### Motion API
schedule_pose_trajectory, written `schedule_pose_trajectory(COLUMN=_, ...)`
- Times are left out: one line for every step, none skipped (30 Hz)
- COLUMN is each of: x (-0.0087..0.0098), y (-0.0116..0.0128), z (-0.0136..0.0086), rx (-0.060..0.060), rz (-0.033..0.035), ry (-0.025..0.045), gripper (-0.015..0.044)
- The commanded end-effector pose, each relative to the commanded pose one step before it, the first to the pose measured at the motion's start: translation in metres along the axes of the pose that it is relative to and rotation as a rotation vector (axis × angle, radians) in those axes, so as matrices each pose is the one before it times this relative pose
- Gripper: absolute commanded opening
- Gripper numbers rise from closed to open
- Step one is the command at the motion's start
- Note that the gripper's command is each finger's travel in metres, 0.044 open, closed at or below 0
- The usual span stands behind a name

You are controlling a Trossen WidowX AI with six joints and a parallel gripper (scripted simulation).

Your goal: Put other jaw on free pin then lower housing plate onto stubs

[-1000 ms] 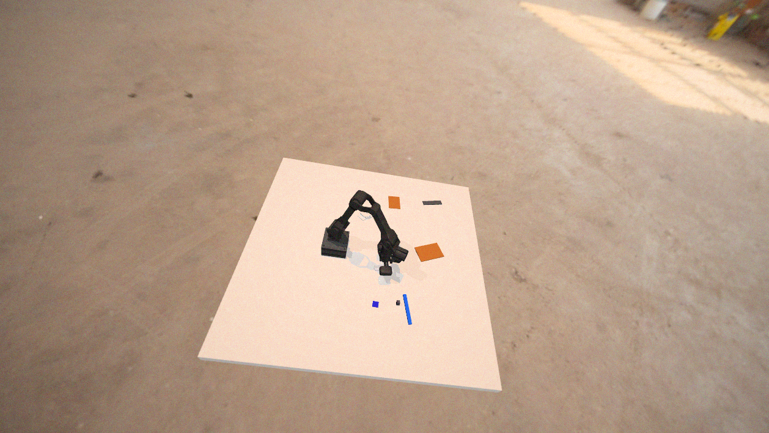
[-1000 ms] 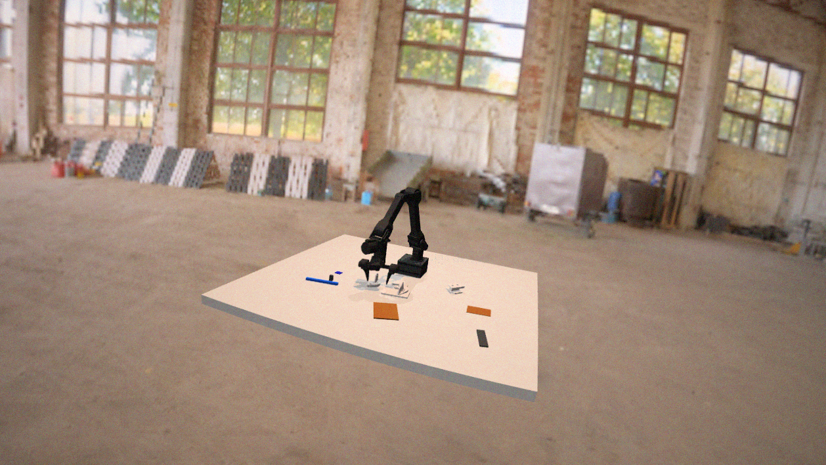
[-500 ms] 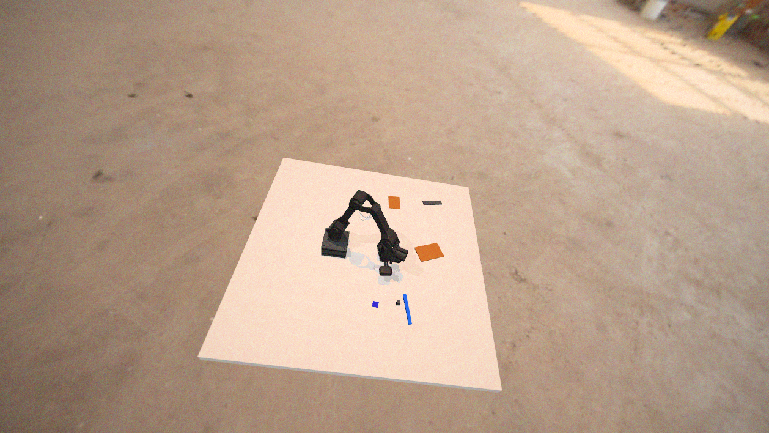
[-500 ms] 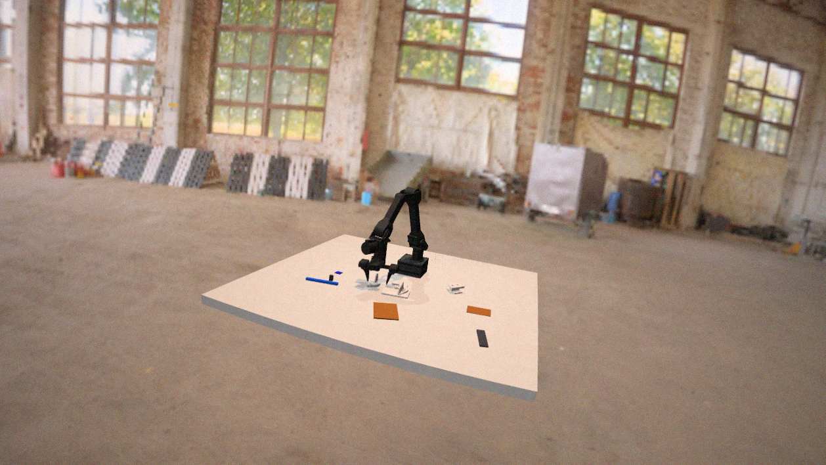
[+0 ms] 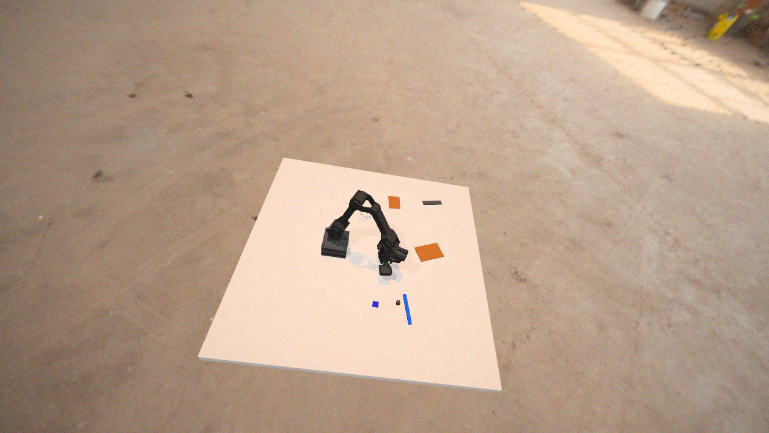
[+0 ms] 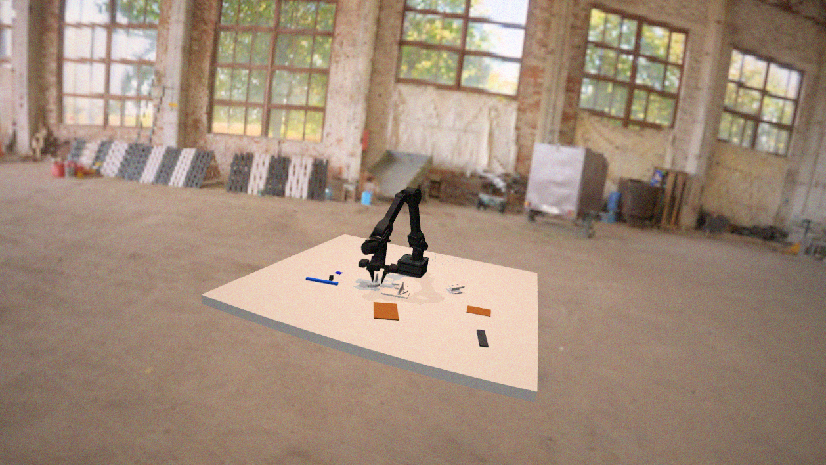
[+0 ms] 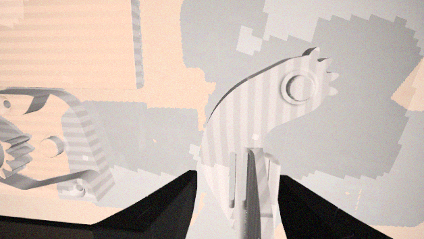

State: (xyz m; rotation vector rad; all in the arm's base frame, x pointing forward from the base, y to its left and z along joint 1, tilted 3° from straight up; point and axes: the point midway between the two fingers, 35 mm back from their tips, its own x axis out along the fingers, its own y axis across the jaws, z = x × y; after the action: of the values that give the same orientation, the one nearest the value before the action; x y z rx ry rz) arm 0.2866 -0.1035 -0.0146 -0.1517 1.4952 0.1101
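Across the pale tabletop (image 5: pixel 269 323) (image 6: pixel 433 341), the tool (image 5: pixel 385 270) (image 6: pixel 377 281) (image 7: pixel 236 181) stands about half open, its fingers on either side of the loose toothed piece (image 7: pixel 236 111) — whether they grip it, I cannot tell. That piece lies apart from the free pin (image 7: pixel 52 146).

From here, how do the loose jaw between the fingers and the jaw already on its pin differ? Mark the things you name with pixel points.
The loose jaw (image 7: pixel 236 118) lies on its own between the fingers; the pinned jaw (image 7: pixel 17 155) sits at the housing, beside the free pin (image 7: pixel 50 146).
The loose jaw shows its round pin hole and nearly its whole curved body; of the pinned jaw the wrist view shows only the toothed end, cut off by the picture's edge.
Both are pale and have gear teeth.
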Motion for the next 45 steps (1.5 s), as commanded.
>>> schedule_pose_trajectory(x=-0.00001, y=0.00001, z=0.00001, rx=0.0000, rz=0.00009, ry=-0.00005, gripper=0.0138)
schedule_pose_trajectory(x=0.00000, y=0.00000, z=0.00000, rx=0.0000, rz=0.00000, ry=0.00000, gripper=0.0134)
schedule_pose_trajectory(x=0.00000, y=0.00000, z=0.00000, rx=0.0000, rz=0.00000, ry=0.00000, gripper=0.0134)
schedule_pose_trajectory(x=0.00000, y=0.00000, z=0.00000, rx=0.0000, rz=0.00000, ry=0.00000, gripper=0.0134)
schedule_pose_trajectory(x=0.00000, y=0.00000, z=0.00000, rx=0.0000, rz=0.00000, ry=0.00000, gripper=0.0134)
schedule_pose_trajectory(x=0.00000, y=0.00000, z=0.00000, rx=0.0000, rz=0.00000, ry=0.00000, gripper=0.0134)
schedule_pose_trajectory(x=0.00000, y=0.00000, z=0.00000, rx=0.0000, rz=0.00000, ry=0.00000, gripper=0.0134)
schedule_pose_trajectory(x=0.00000, y=0.00000, z=0.00000, rx=0.0000, rz=0.00000, ry=0.00000, gripper=0.0134)
schedule_pose_trajectory(x=0.00000, y=0.00000, z=0.00000, rx=0.0000, rz=0.00000, ry=0.00000, gripper=0.0134)
schedule_pose_trajectory(x=0.00000, y=0.00000, z=0.00000, rx=0.0000, rz=0.00000, ry=0.00000, gripper=0.0134)
schedule_pose_trajectory(x=0.00000, y=0.00000, z=0.00000, rx=0.0000, rz=0.00000, ry=0.00000, gripper=0.0134)
schedule_pose_trajectory(x=0.00000, y=0.00000, z=0.00000, rx=0.0000, rz=0.00000, ry=0.00000, gripper=0.0134)
schedule_pose_trajectory(x=0.00000, y=0.00000, z=0.00000, rx=0.0000, rz=0.00000, ry=0.00000, gripper=0.0134)
schedule_pose_trajectory(x=0.00000, y=0.00000, z=0.00000, rx=0.0000, rz=0.00000, ry=0.00000, gripper=0.0134)
schedule_pose_trajectory(x=-0.00049, y=-0.00004, z=0.00007, rx=0.0000, rz=-0.00002, ry=0.00000, gripper=0.0134)
schedule_pose_trajectory(x=-0.00146, y=-0.00012, z=0.00019, rx=-0.0001, rz=-0.00007, ry=0.00001, gripper=0.0134)
schedule_pose_trajectory(x=-0.00245, y=-0.00018, z=0.00031, rx=-0.0002, rz=-0.00012, ry=0.00001, gripper=0.0134)
schedule_pose_trajectory(x=-0.00303, y=-0.00021, z=0.00035, rx=-0.0002, rz=-0.00015, ry=0.00002, gripper=0.0134)
schedule_pose_trajectory(x=-0.00305, y=-0.00019, z=0.00032, rx=-0.0002, rz=-0.00014, ry=0.00002, gripper=0.0134)
schedule_pose_trajectory(x=-0.00306, y=-0.00018, z=0.00029, rx=-0.0002, rz=-0.00014, ry=0.00003, gripper=0.0134)
schedule_pose_trajectory(x=-0.00308, y=-0.00016, z=0.00026, rx=-0.0002, rz=-0.00014, ry=0.00003, gripper=0.0134)
schedule_pose_trajectory(x=-0.00309, y=-0.00014, z=0.00022, rx=-0.0002, rz=-0.00014, ry=0.00003, gripper=0.0134)
schedule_pose_trajectory(x=-0.00310, y=-0.00012, z=0.00019, rx=-0.0002, rz=-0.00014, ry=0.00004, gripper=0.0134)
schedule_pose_trajectory(x=-0.00311, y=-0.00010, z=0.00016, rx=-0.0002, rz=-0.00014, ry=0.00004, gripper=0.0134)
schedule_pose_trajectory(x=-0.00312, y=-0.00009, z=0.00013, rx=-0.0002, rz=-0.00013, ry=0.00004, gripper=0.0134)
schedule_pose_trajectory(x=-0.00314, y=-0.00007, z=0.00009, rx=-0.0002, rz=-0.00013, ry=0.00005, gripper=0.0134)
schedule_pose_trajectory(x=-0.00315, y=-0.00005, z=0.00006, rx=-0.0002, rz=-0.00013, ry=0.00005, gripper=0.0134)
schedule_pose_trajectory(x=-0.00316, y=-0.00003, z=0.00003, rx=-0.0002, rz=-0.00013, ry=0.00005, gripper=0.0134)
schedule_pose_trajectory(x=-0.00317, y=-0.00001, z=-0.00001, rx=-0.0002, rz=-0.00013, ry=0.00006, gripper=0.0134)
schedule_pose_trajectory(x=-0.00317, y=0.00001, z=-0.00004, rx=-0.0002, rz=-0.00012, ry=0.00006, gripper=0.0134)
schedule_pose_trajectory(x=-0.00318, y=0.00003, z=-0.00007, rx=-0.0002, rz=-0.00012, ry=0.00006, gripper=0.0134)
schedule_pose_trajectory(x=-0.00319, y=0.00005, z=-0.00011, rx=-0.0002, rz=-0.00012, ry=0.00007, gripper=0.0134)
schedule_pose_trajectory(x=-0.00320, y=0.00006, z=-0.00014, rx=-0.0002, rz=-0.00012, ry=0.00007, gripper=0.0134)
schedule_pose_trajectory(x=-0.00321, y=0.00008, z=-0.00018, rx=-0.0002, rz=-0.00012, ry=0.00007, gripper=0.0134)
schedule_pose_trajectory(x=-0.00321, y=0.00010, z=-0.00021, rx=-0.0002, rz=-0.00011, ry=0.00008, gripper=0.0134)
schedule_pose_trajectory(x=-0.00322, y=0.00012, z=-0.00025, rx=-0.0002, rz=-0.00011, ry=0.00008, gripper=0.0134)
schedule_pose_trajectory(x=-0.00323, y=0.00014, z=-0.00028, rx=-0.0002, rz=-0.00011, ry=0.00008, gripper=0.0134)
schedule_pose_trajectory(x=-0.00323, y=0.00016, z=-0.00032, rx=-0.0002, rz=-0.00011, ry=0.00009, gripper=0.0134)
schedule_pose_trajectory(x=-0.00323, y=0.00018, z=-0.00035, rx=-0.0002, rz=-0.00011, ry=0.00009, gripper=0.0134)
schedule_pose_trajectory(x=-0.00262, y=0.00016, z=-0.00031, rx=-0.0002, rz=-0.00008, ry=0.00008, gripper=0.0134)
schedule_pose_trajectory(x=-0.00158, y=0.00010, z=-0.00020, rx=-0.0001, rz=-0.00005, ry=0.00005, gripper=0.0134)
schedule_pose_trajectory(x=-0.00053, y=0.00004, z=-0.00007, rx=0.0000, rz=-0.00002, ry=0.00002, gripper=0.0134)
schedule_pose_trajectory(x=0.00000, y=0.00000, z=0.00000, rx=0.0000, rz=0.00000, ry=0.00000, gripper=0.0134)
schedule_pose_trajectory(x=0.00000, y=0.00000, z=0.00000, rx=0.0000, rz=0.00000, ry=0.00000, gripper=0.0134)
schedule_pose_trajectory(x=0.00000, y=0.00000, z=0.00000, rx=0.0000, rz=0.00000, ry=0.00000, gripper=0.0134)
